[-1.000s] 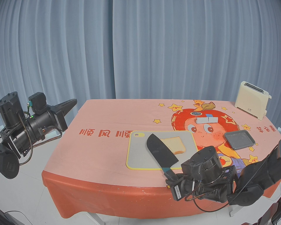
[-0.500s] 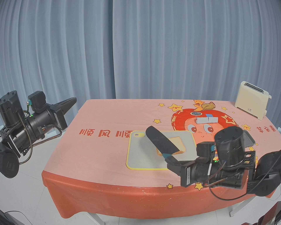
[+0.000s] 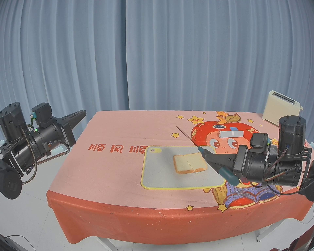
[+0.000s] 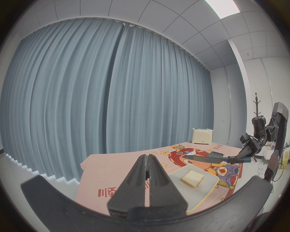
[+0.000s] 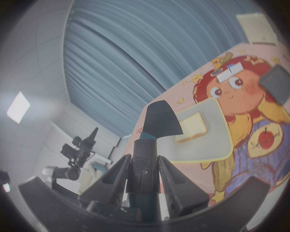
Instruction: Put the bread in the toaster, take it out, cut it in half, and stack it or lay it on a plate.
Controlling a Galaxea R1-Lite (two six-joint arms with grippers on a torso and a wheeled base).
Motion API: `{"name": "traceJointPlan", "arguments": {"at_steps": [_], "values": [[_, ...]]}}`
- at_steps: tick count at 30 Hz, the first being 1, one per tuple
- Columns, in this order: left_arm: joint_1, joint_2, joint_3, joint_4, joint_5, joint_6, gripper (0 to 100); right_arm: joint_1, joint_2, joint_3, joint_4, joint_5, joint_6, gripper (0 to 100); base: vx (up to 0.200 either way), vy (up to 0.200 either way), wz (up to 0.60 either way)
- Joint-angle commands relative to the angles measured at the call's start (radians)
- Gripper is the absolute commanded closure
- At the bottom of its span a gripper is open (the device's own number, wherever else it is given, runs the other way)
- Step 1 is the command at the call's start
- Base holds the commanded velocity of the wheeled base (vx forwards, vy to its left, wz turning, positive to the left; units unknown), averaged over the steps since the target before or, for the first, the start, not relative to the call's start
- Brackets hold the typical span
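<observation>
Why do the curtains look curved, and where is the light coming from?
Head view: the wide lens bows the blue-grey pleated curtain. Left wrist view: dark round border, bright rectangular ceiling light panel. Right wrist view: tilted scene, another glowing ceiling panel.

Head view: set high, facing forward and down; the whole table (image 3: 114, 130) and the curtain (image 3: 157, 52) behind it are taken in from a middle distance. Left wrist view: held off the table's left side, well back, roughly level, facing across it toward the toaster (image 4: 202, 136). Right wrist view: close over the table's right front, tilted, facing along the knife (image 5: 161, 119) toward the robot's left. All three share the cutting board (image 3: 160, 173) and the bread (image 3: 189, 162).
</observation>
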Motion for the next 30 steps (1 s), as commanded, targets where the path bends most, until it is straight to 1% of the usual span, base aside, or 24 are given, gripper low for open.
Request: {"name": "traceJointPlan", "arguments": {"at_steps": [1, 2, 4, 5, 6, 7, 8, 10, 11, 12, 13, 16, 17, 18, 19, 21, 23, 25, 27, 28, 30], "values": [[-0.004, 0.008, 0.005, 0.000, 0.000, 0.000, 100, -0.013, -0.004, 0.011, -0.002, 0.042, 0.101, 100, 0.000, 0.000, 0.00], [-0.005, 0.008, 0.007, 0.000, -0.002, 0.000, 100, -0.010, -0.001, 0.022, -0.002, 0.054, 0.127, 100, 0.000, 0.000, 0.00], [-0.008, 0.008, 0.008, 0.000, -0.005, 0.000, 100, -0.011, 0.001, 0.037, -0.004, 0.070, 0.150, 100, 0.000, 0.000, 0.00], [-0.013, 0.006, 0.010, 0.000, -0.014, 0.000, 100, -0.017, 0.001, 0.045, -0.004, 0.082, 0.166, 100, 0.000, 0.000, 0.00], [-0.022, 0.006, 0.011, 0.000, -0.029, -0.002, 100, -0.019, 0.001, 0.047, -0.004, 0.094, 0.175, 100, 0.000, 0.000, 0.00], [-0.024, 0.006, 0.011, 0.000, -0.032, -0.003, 100, -0.021, -0.001, 0.048, -0.004, 0.097, 0.176, 100, 0.000, 0.000, 0.00], [-0.068, 0.006, 0.014, 0.001, -0.072, -0.013, 100, -0.024, -0.001, 0.057, -0.004, 0.125, 0.199, 100, 0.000, 0.000, 0.00], [-0.130, 0.009, 0.020, 0.001, -0.085, -0.016, 100, -0.039, -0.002, 0.071, -0.005, 0.154, 0.222, 100, 0.000, 0.000, 0.00], [-0.150, 0.009, 0.027, 0.000, -0.085, -0.019, 100, -0.045, -0.002, 0.076, -0.005, 0.163, 0.225, 100, 0.000, 0.000, 0.00], [-0.179, 0.013, 0.037, 0.000, -0.088, -0.026, 100, -0.054, -0.004, 0.079, -0.005, 0.182, 0.229, 100, 0.000, 0.000, 0.00], [-0.203, 0.020, 0.040, 0.000, -0.089, -0.031, 100, -0.056, -0.004, 0.080, -0.005, 0.194, 0.227, 100, 0.000, 0.000, 0.00], [-0.305, 0.077, 0.025, 0.000, -0.089, -0.042, 100, -0.059, -0.013, 0.080, -0.005, 0.197, 0.225, 100, 0.000, 0.000, 0.00], [-0.328, 0.112, 0.013, -0.002, -0.091, -0.043, 100, -0.059, -0.018, 0.080, -0.005, 0.200, 0.227, 100, 0.000, 0.000, 0.00], [-0.335, 0.132, 0.003, -0.002, -0.089, -0.043, 100, -0.059, -0.019, 0.080, -0.005, 0.200, 0.227, 100, 0.000, 0.000, 0.00], [-0.351, 0.218, -0.036, -0.017, -0.088, -0.043, 100, -0.059, -0.021, 0.082, -0.005, 0.200, 0.221, 100, 0.000, 0.000, 0.00], [-0.349, 0.324, -0.089, -0.062, -0.082, -0.040, 100, -0.059, -0.019, 0.085, -0.005, 0.200, 0.216, 100, 0.000, 0.000, 0.00], [-0.346, 0.388, -0.127, -0.099, -0.091, -0.045, 100, -0.054, -0.016, 0.086, -0.005, 0.200, 0.213, 100, 0.000, 0.000, 0.00], [-0.344, 0.424, -0.181, -0.092, -0.091, -0.045, 100, -0.044, -0.018, 0.088, -0.004, 0.192, 0.198, 100, 0.000, 0.000, 0.00], [-0.347, 0.425, -0.199, -0.080, -0.092, -0.045, 100, -0.040, -0.021, 0.094, -0.002, 0.192, 0.179, 100, 0.000, 0.000, 0.00], [-0.354, 0.418, -0.208, -0.050, -0.095, -0.045, 100, -0.036, -0.030, 0.109, -0.004, 0.189, 0.144, 100, 0.000, 0.000, 0.00], [-0.354, 0.418, -0.208, -0.050, -0.095, -0.045, 100, -0.036, -0.030, 0.109, -0.004, 0.189, 0.144, 100, 0.000, 0.000, 0.00]]}}
